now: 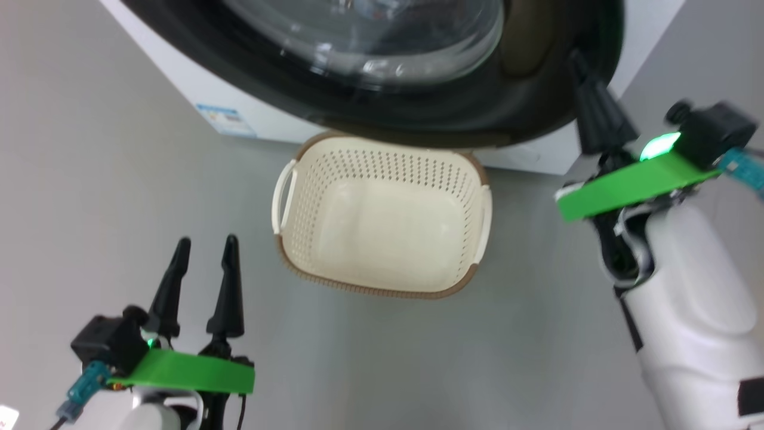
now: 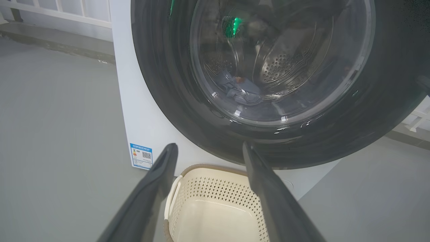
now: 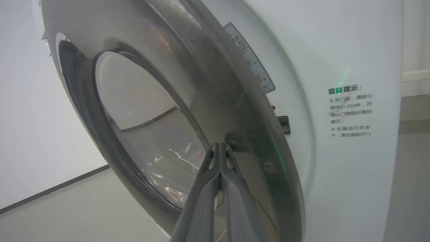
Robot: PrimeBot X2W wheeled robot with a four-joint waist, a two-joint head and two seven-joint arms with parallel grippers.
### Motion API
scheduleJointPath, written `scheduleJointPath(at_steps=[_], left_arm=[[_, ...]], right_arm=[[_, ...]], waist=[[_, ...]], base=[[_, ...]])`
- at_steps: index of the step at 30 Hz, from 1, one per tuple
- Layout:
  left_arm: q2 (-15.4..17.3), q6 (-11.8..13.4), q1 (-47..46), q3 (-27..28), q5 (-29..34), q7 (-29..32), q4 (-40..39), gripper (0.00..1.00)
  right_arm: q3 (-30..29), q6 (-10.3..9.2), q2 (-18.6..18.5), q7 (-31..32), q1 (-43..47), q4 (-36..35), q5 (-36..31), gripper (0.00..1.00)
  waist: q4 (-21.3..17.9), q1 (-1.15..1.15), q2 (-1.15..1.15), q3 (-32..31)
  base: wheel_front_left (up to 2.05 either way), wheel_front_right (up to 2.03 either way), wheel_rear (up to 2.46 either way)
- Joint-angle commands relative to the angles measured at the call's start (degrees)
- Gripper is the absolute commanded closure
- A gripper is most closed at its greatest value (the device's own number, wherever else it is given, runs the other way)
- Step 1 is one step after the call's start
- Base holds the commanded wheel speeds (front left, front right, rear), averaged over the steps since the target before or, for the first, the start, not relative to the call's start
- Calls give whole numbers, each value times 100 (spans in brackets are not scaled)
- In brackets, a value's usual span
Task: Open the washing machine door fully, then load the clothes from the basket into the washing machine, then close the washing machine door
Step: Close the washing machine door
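The washing machine door (image 1: 418, 113) is glossy black with a bulging glass bowl and hangs over the far rim of the basket (image 1: 370, 289), which is empty. My right gripper (image 1: 578, 57) is shut, its tips against the door's right edge. In the right wrist view its closed fingers (image 3: 220, 145) touch the door's outer face (image 3: 245, 111), and the door stands a little off the washing machine (image 3: 352, 168). My left gripper (image 1: 207, 240) is open at the lower left with nothing in it. Through the glass, clothes (image 2: 240, 91) lie in the drum.
Grey floor surrounds the basket (image 2: 215, 188) and the white washing machine (image 2: 134, 111), which carries a blue label (image 2: 141, 155) low on its front. A white railing (image 2: 67, 13) runs behind at the upper left of the left wrist view.
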Motion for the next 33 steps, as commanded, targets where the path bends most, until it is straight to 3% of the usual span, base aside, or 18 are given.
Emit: scheduleJointPath(at_steps=[1,15,27,32,33], left_arm=[[84,-15,-182,159,-59,-37,-163,0],[21,-15,-602,23,-119,-37,-292,0],[21,-15,-504,81,-61,-37,-132,0],[92,-15,-351,98,-32,-37,62,0],[92,-15,-351,98,-32,-37,62,0]], right_arm=[[25,7,61,-27,-192,-118,-75,100],[-556,7,-1,-27,-1226,30,-186,100],[-291,7,85,-27,-826,31,-222,100],[16,7,100,-27,-399,93,-180,78],[16,7,100,-27,-399,93,-180,78]], waist=[[173,0,0,238],[451,0,0,767],[371,0,0,493],[270,0,0,170],[270,0,0,170]], base=[[0,0,0],[0,0,0],[0,0,0],[0,0,0],[0,0,0]])
